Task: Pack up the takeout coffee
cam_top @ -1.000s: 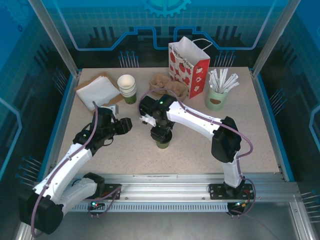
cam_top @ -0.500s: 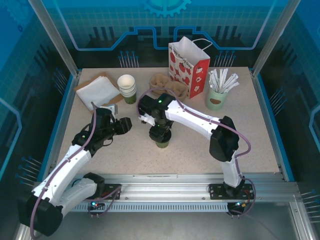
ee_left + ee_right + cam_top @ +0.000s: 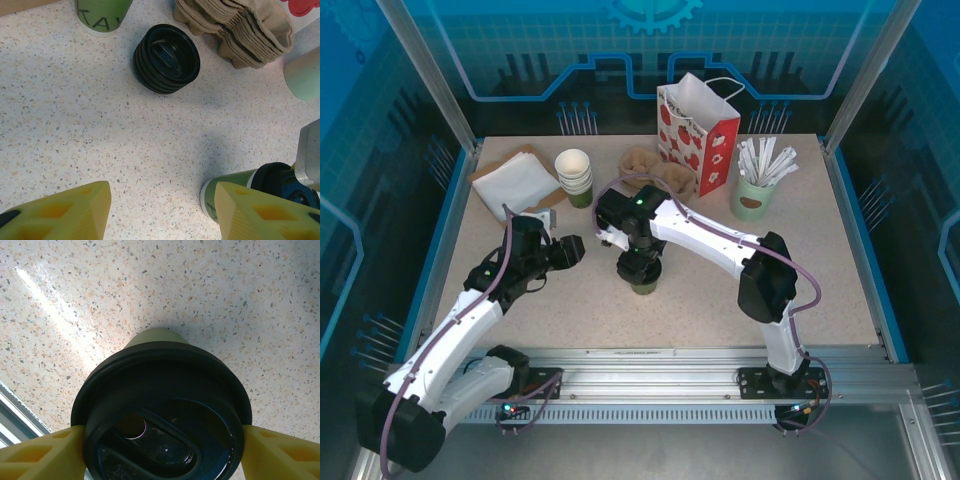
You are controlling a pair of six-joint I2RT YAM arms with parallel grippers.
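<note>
The coffee (image 3: 227, 186) stands upright on the counter (image 3: 100, 125), at the middle of the top view, and my right hand (image 3: 162, 435) hangs straight over it. In the right wrist view its black lid faces me full on, low in the frame. One yellow finger sits at the lower left corner and the other at the lower right, so the cup's long axis runs up between them toward my wrist. Both fingers stand close against the lid's rim. Whether they press it or only flank it, I cannot tell.

My left hand (image 3: 160, 200) is open, with bare counter between its fingers. In its own view the coffee sits at the lower right, just beside one finger, off to the side and not between the two.

So my right hand is the nearer one, and the only one lined up. I judge the coming move to be a hold on the cup and a lift toward the bag (image 3: 698, 125), which stands up and to the right of the coffee in the top view, well apart. A hold on the lid alone might pull it off, so the green wall below looks safer.
</note>
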